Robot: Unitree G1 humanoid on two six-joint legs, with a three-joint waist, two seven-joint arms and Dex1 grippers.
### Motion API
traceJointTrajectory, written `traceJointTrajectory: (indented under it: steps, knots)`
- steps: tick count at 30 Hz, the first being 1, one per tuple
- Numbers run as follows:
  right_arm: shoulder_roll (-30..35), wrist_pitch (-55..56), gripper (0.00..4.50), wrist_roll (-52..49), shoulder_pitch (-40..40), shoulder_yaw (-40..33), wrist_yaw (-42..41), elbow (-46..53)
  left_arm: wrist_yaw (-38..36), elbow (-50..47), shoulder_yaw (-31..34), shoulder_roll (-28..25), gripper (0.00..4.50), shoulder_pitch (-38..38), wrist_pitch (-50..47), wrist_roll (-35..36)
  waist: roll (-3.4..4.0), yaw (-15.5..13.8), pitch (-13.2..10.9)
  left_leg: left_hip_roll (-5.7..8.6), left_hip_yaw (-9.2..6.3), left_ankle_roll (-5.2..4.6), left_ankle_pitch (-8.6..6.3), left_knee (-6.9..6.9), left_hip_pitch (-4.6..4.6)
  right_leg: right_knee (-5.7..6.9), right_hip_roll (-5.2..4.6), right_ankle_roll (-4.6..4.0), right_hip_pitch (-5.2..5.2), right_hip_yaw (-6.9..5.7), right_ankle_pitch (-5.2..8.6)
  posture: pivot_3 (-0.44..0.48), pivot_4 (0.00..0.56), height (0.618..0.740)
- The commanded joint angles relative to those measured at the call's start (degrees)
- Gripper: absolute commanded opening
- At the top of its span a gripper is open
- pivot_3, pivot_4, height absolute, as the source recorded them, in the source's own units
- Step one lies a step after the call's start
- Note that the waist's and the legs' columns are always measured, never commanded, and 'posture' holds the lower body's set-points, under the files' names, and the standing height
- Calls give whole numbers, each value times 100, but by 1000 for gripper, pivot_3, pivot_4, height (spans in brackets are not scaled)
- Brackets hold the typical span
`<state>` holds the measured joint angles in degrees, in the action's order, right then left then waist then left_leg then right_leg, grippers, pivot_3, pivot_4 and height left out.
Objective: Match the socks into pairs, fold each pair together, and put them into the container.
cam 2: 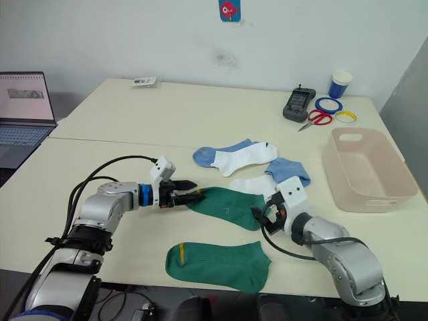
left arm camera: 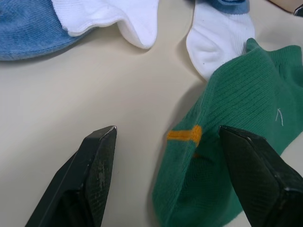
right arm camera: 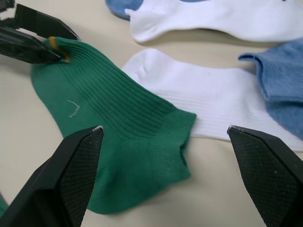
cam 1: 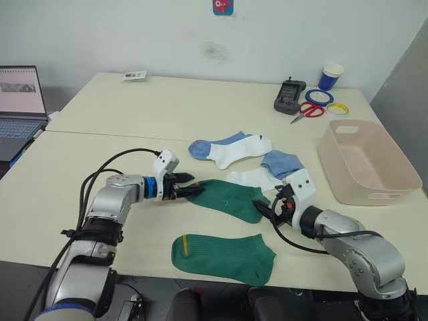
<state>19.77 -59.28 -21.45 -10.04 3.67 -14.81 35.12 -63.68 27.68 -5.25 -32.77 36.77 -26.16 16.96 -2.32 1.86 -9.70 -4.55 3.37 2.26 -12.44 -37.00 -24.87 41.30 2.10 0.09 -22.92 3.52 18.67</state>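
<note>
Left end effector (cam 1: 194,189) released, fingers straddling the yellow-marked toe of the far green sock (cam 1: 231,199). Right end effector (cam 1: 264,208) released at that sock's cuff. White socks (cam 1: 234,150) just beyond; pink container (cam 1: 366,160) far right on tabletop (cam 1: 120,134).
</note>
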Motion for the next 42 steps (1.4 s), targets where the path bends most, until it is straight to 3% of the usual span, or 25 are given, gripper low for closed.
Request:
traceJointTrajectory:
  steps: [1, 4, 6, 12, 17, 18, 22, 26, 31, 36, 42]
  knots:
    - [-186, 197, 4500, 36, -16, 17, 92, -105, -118, 45, 51, 9, 3379, 157, 83, -38, 0, 5, 0, 0, 1, 0, 0, 0, 1, 0, 0, 0, 0, 0, 0, 0, 150, 725]
    - [-289, 221, 4500, 41, -19, 43, 66, -291, -182, 99, 23, 18, 2597, 180, 62, -79, 0, -2, 0, -1, -2, 0, 0, 0, 2, 1, 1, 0, 0, -2, 0, 0, 150, 725]
    - [-354, 249, 4129, 36, -21, 56, 60, -380, -240, 104, 9, 13, 2011, 175, 18, -82, 0, -2, 0, -1, 0, 0, 0, 0, 1, 1, 0, 0, 1, -1, 0, 0, 150, 725]
    - [-511, 323, 2032, 45, -44, 99, 44, -646, -365, 10, -2, -11, 0, 76, -64, -75, 0, 0, 0, -2, -1, 0, 0, 0, 1, 2, 0, 0, 0, -1, 0, 0, 150, 725]
    - [-504, 310, 211, 3, -9, 92, -31, -515, -499, -222, 66, -146, 0, 15, -270, -4, 0, 0, 0, -2, 0, 0, 0, 0, 1, 1, 0, 0, 0, 0, 0, 0, 150, 725]
    - [-468, 279, 32, -35, 5, 61, -59, -395, -536, -352, 124, -209, 0, 15, -417, 74, 0, 2, 0, -2, -1, 0, 0, 0, 1, 2, 0, 0, 0, -2, 0, 0, 150, 725]
    - [-370, 41, 32, -287, 38, -110, -109, 239, -637, -1146, 405, -531, 0, -81, -1377, 576, 1, 6, 0, -4, -2, 0, 0, 1, 1, 2, 1, 2, -1, -1, 1, 0, 150, 725]
    - [-464, -669, 32, -1050, 90, -707, -111, 1203, -701, -2277, 775, -1136, 0, -180, -3172, 1524, 1, 14, 0, -7, -7, 1, 0, 2, 0, 2, 0, 3, 0, -4, 2, 0, 150, 725]
    - [-442, -1709, 32, -3322, 629, -1969, -321, 2067, -816, -3372, 1300, -2038, 0, -600, -5582, 2993, 3, 33, -2, -9, -19, 1, 0, 4, 4, 1, -4, 6, 8, -17, 4, 0, 150, 725]
    - [182, -1861, 32, -4668, 1318, -2302, 130, 2179, -459, -4142, 1405, -2308, 0, -1614, -6214, 3477, 5, 88, -4, -1, -22, -2, -2, 10, 48, -18, -19, 11, 62, -21, 8, 0, 150, 725]
    - [521, -1783, 32, -4425, 1588, -1543, 807, 2024, 512, -4661, 1074, -1671, 0, -2503, -5866, 3225, 0, 119, -4, 0, -25, -2, -3, 17, 58, -23, -18, 11, 68, -19, 10, 0, 150, 725]
